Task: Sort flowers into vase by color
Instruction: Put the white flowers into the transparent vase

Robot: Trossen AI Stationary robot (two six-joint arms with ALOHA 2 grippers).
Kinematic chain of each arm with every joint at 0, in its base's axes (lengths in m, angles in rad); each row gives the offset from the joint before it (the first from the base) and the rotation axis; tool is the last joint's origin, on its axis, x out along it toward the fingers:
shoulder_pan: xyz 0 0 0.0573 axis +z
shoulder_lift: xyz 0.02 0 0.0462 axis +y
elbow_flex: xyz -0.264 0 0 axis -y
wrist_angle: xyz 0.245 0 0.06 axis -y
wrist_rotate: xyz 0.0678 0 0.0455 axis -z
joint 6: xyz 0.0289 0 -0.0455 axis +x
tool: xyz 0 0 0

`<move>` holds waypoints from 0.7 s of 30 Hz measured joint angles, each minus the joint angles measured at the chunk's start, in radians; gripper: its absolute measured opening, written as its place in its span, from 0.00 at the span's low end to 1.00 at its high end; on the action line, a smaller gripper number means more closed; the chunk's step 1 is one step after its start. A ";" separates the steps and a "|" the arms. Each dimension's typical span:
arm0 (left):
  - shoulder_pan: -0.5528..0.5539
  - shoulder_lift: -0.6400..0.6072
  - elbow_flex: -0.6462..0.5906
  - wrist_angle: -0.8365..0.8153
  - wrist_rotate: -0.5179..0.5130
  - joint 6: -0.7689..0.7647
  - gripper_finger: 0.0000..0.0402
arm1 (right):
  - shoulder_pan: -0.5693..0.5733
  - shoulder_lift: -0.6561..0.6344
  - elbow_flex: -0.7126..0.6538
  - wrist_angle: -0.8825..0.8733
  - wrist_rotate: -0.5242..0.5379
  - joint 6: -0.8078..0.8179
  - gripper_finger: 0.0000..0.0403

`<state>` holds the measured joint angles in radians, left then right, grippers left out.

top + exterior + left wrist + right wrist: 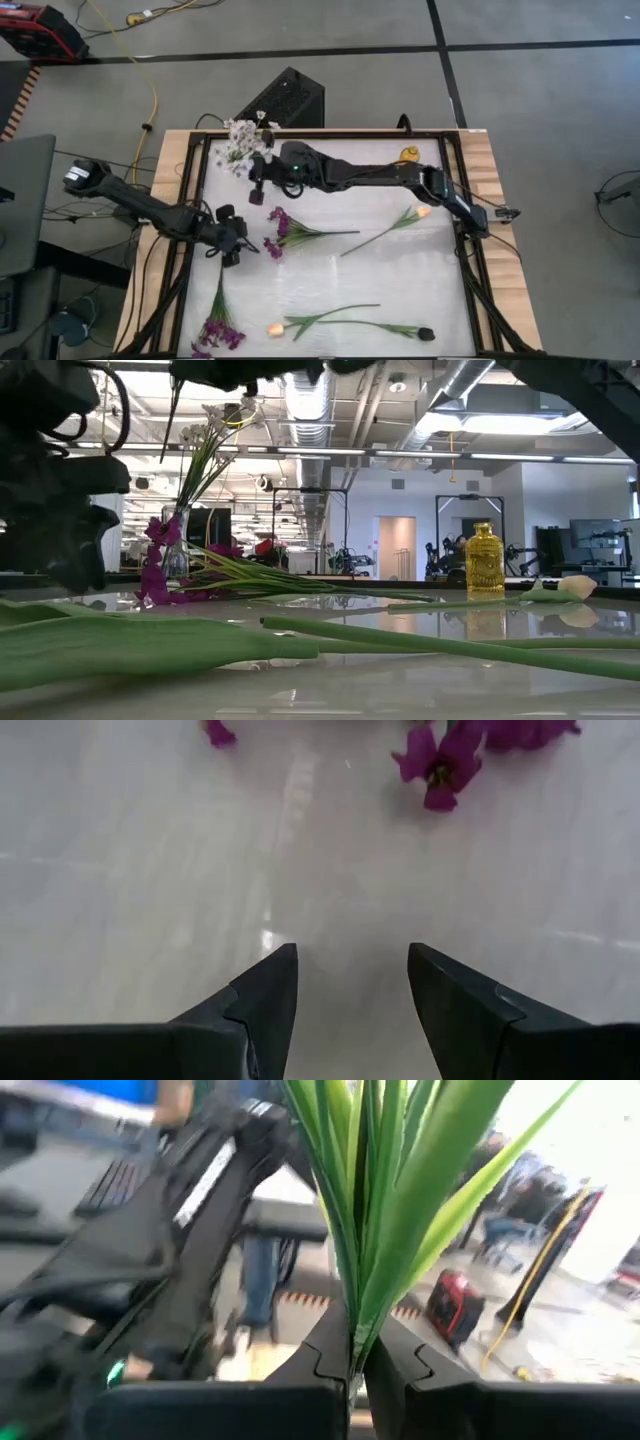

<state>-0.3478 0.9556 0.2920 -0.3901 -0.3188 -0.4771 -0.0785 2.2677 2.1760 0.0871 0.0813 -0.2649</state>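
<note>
Progress: early. Your right hand point(352, 1365) pinches a green-leaved stem point(375, 1210) by the white sprigs point(243, 140); can't tell if it's in a vase. Your left hand point(350, 995) is spread, empty, over bare tabletop point(400, 280), purple sprig point(283, 231) just ahead. Left: another purple sprig point(217, 330), two peach tulips point(322, 322), dark bud point(425, 333).

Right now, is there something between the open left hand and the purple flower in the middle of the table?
Nothing visible. The left hand is open over bare table, and the purple flower lies just beyond its fingertips with only tabletop between them. The right hand is off near the vase, shut on a white flower.
</note>
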 joint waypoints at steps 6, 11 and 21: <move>-0.053 -0.039 0.000 -0.003 -0.086 -0.008 0.45 | -0.025 -0.051 0.182 -0.265 -0.095 0.009 0.10; -0.067 -0.056 0.000 0.000 -0.113 -0.015 0.45 | -0.109 -0.181 0.160 -0.271 -0.180 0.078 0.09; -0.070 -0.055 0.000 0.023 -0.133 -0.012 0.45 | -0.397 -0.110 0.160 0.030 -0.355 0.410 0.09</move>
<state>-0.4179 0.9005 0.2920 -0.3669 -0.4515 -0.4888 -0.4751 2.1581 2.3364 0.1169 -0.2742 0.1447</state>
